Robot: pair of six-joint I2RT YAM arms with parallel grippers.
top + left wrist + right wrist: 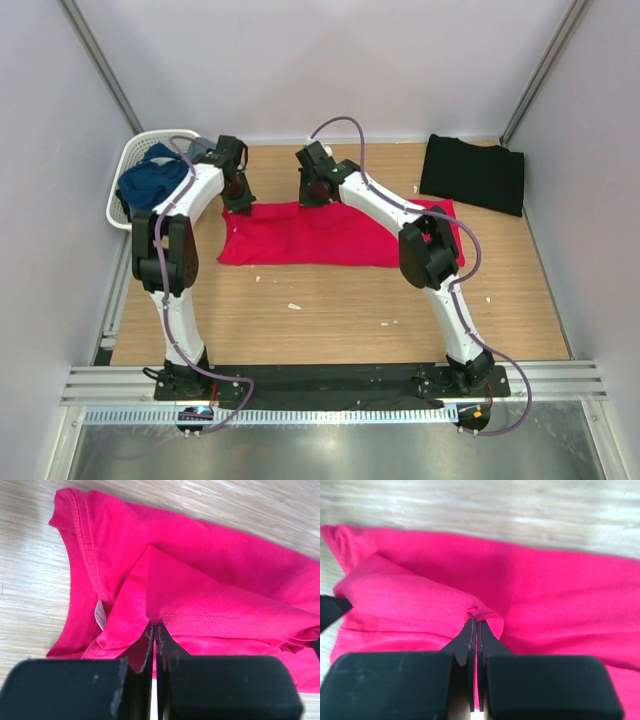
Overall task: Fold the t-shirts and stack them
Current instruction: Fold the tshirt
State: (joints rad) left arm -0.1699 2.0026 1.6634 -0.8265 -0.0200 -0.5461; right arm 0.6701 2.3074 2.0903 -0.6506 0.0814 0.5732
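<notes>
Two t-shirts are seen on the wooden table (330,310). The red t-shirt (340,238) is spread as a wide band across the middle of the table, and its far edge is pinched at two places. In the left wrist view a fold of its cloth is drawn up to a peak between the closed jaws of the left gripper (154,630), close to the collar, where a small white label (100,614) is seen inside the neck. In the right wrist view another hemmed fold is clamped by the right gripper (474,622), whose jaws are closed on the red cloth with only a thin slit between them. The two grippers are placed near each other along that far edge, the left one at the shirt's left end. The black t-shirt (472,175) is laid flat at the far right corner of the table, touched by neither arm. A white lattice basket (128,160) is set at the far left corner, beside the left arm, and a dark blue cloth (150,182) is heaped in it. Small pale scraps (295,306) are scattered on the bare wood.
</notes>
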